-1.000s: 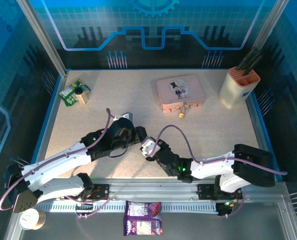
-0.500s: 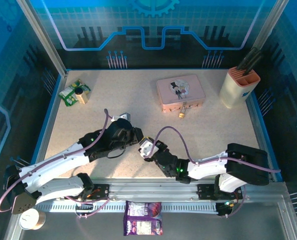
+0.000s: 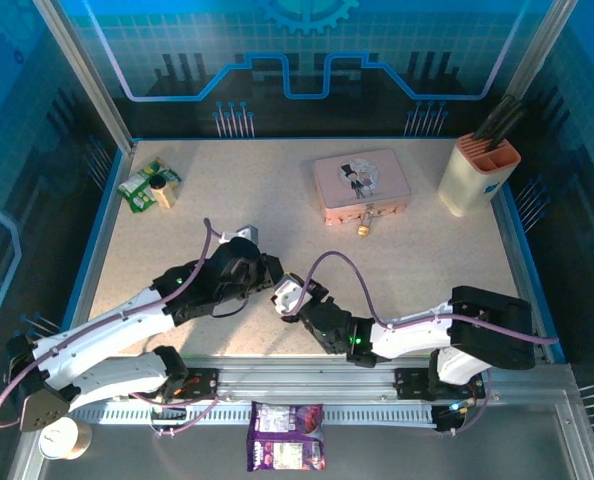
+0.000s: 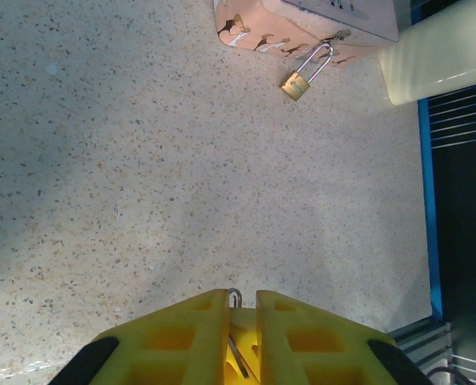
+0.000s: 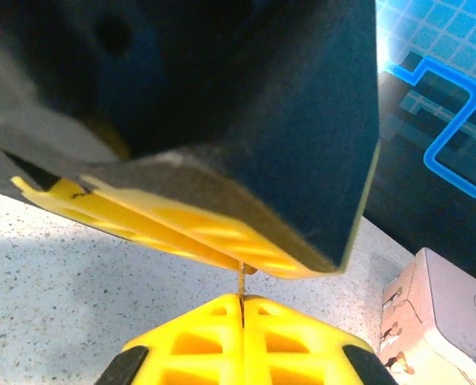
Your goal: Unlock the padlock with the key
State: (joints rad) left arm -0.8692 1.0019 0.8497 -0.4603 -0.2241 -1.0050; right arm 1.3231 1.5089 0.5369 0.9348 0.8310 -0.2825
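Observation:
The small brass padlock lies on the table against the front of the pink tin, its silver shackle hooked to the tin's latch; it also shows in the left wrist view. My right gripper is shut on the thin metal key, which sticks up into the yellow fingers of the left gripper. My left gripper stands open by a narrow gap, with the key's ring end inside it. Both grippers meet at the table's front middle, left and right.
A cream knife holder stands at the back right, beside the tin. A green packet with a small bottle lies at the back left. A purple packet and a paper cup sit below the table's front rail.
The left jaws have narrowed around the key's end. Both grippers have drifted slightly left; the right stays shut on the key.

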